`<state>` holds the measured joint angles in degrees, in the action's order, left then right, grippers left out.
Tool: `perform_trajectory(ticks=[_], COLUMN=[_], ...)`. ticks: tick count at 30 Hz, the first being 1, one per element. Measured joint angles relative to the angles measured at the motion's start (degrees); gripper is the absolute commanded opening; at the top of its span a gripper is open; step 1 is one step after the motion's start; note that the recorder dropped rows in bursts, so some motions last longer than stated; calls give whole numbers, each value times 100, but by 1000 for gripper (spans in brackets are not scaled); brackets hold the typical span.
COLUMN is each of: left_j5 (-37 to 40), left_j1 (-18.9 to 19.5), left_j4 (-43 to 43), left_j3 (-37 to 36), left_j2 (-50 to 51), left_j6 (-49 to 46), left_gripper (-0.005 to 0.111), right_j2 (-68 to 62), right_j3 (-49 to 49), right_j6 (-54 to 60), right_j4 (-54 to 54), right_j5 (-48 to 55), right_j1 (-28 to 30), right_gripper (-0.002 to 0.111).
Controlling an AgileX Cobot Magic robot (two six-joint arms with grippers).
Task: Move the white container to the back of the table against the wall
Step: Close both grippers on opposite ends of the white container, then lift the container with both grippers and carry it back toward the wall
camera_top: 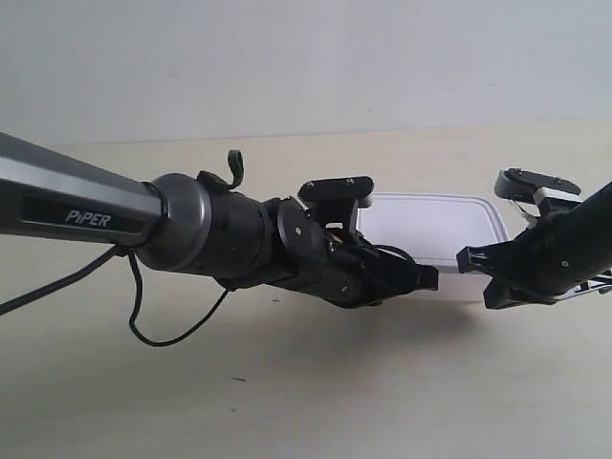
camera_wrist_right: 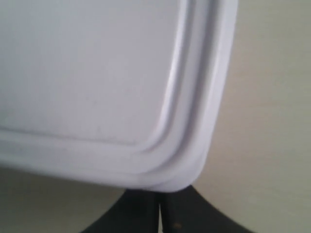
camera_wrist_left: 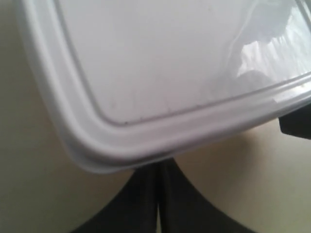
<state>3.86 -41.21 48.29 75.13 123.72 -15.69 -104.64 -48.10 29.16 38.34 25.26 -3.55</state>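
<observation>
The white container (camera_top: pixel 432 225) lies flat on the table (camera_top: pixel 287 402), well short of the wall (camera_top: pixel 287 57). My left gripper (camera_wrist_left: pixel 159 167) is shut, and its paired fingertips butt against one rounded corner of the white container (camera_wrist_left: pixel 160 63), partly tucked under the lid rim. In the exterior view it is the left gripper (camera_top: pixel 427 277) at the container's near side. My right gripper (camera_wrist_right: pixel 159 194) is shut too, its tips under another corner of the white container (camera_wrist_right: pixel 87 73). It shows as the right gripper (camera_top: pixel 466 258), reaching in from the exterior view's right.
A black cable (camera_top: pixel 143 316) loops down from the arm at the exterior view's left, close to the tabletop. Bare table (camera_top: pixel 411 158) stretches between the container and the wall. A dark piece of the other gripper (camera_wrist_left: pixel 296 124) shows beside the lid.
</observation>
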Motion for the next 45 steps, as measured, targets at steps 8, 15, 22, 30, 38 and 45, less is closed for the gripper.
perform_trajectory(ticks=[8, 15, 22, 30, 38, 45], left_j5=[-332, -386, -283, -252, -196, -42], left_j1=[17, 200, 331, 381, 617, 657], left_j4=[-56, -68, -68, -123, -179, -433], left_j3=[0, 98, 558, 840, 1238, 1613], left_j2=[0, 109, 422, 523, 776, 996], left_j6=[-87, -162, -230, -333, -377, -392], left_gripper=[0, 0, 0, 0, 0, 0], right_j2=[-264, -497, -635, -943, -1247, -1525], right_j3=[-333, -632, -918, -1436, -1823, -2219], right_j6=[468, 468, 505, 522, 532, 575], right_j4=[483, 545, 591, 648, 695, 722], right_j5=[-96, -96, -96, -16, 30, 30], right_j1=[0, 0, 0, 0, 0, 0], right_gripper=[0, 0, 0, 0, 0, 0])
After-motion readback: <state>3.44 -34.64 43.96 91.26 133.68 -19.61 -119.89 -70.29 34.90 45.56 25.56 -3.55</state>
